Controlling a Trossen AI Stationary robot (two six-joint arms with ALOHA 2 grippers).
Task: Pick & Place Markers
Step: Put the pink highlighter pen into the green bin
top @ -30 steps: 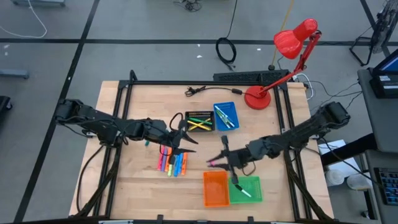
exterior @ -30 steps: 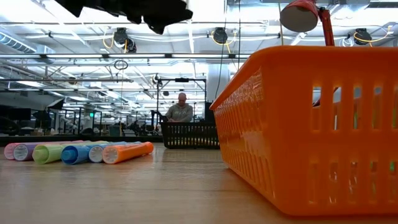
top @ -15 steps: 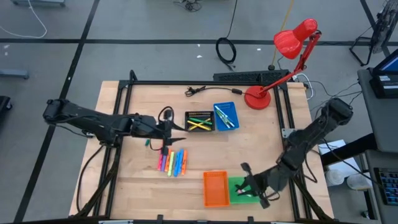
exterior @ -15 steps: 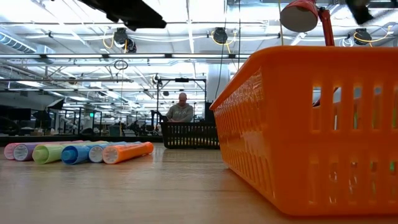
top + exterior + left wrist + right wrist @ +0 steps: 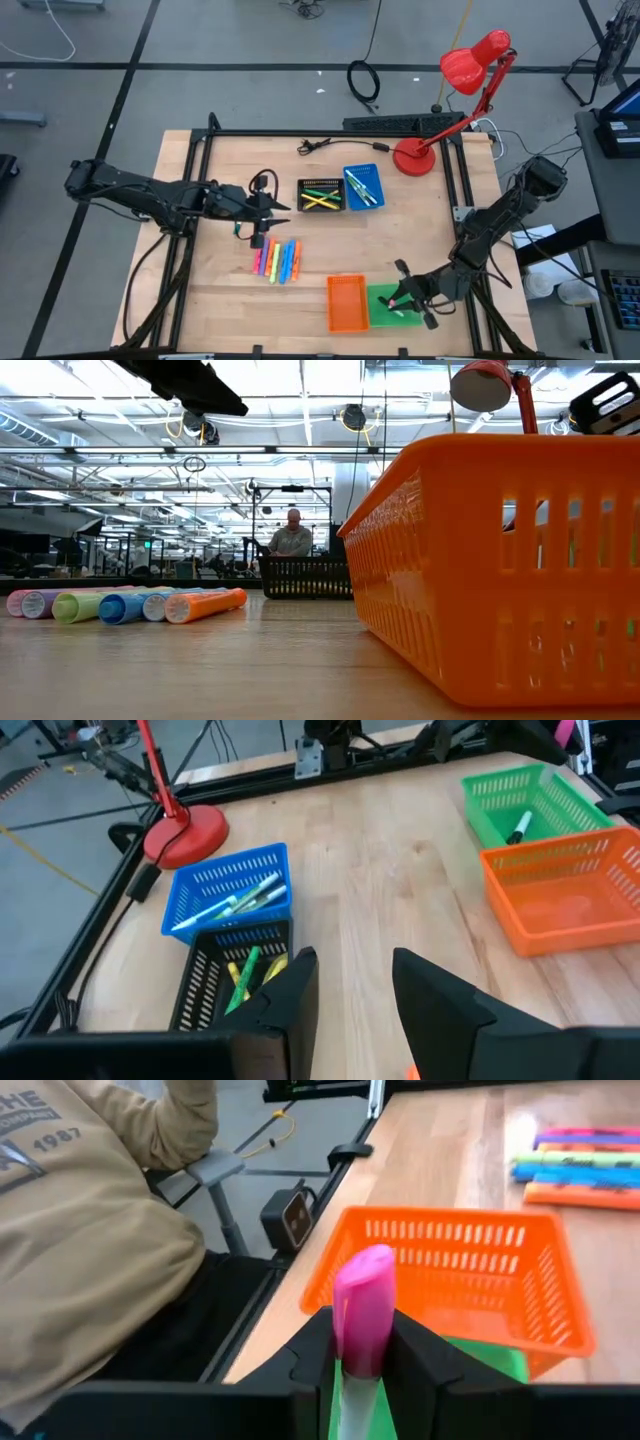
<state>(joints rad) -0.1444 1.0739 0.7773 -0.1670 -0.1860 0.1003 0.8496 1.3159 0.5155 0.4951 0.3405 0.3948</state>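
Right end effector (image 5: 408,297) now over green tray (image 5: 382,318), pinching pink marker (image 5: 361,1312); left end effector (image 5: 350,980) — spread

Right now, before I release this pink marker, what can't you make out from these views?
- Low view: the orange tray blocks the green tray and the right gripper.
- Right wrist view: the right gripper hides the pink marker's lower body.
- High view: marker in the green tray too small to identify.

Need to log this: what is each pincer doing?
Left pincer: open, empty.
Right pincer: closed on pink marker, over green tray.
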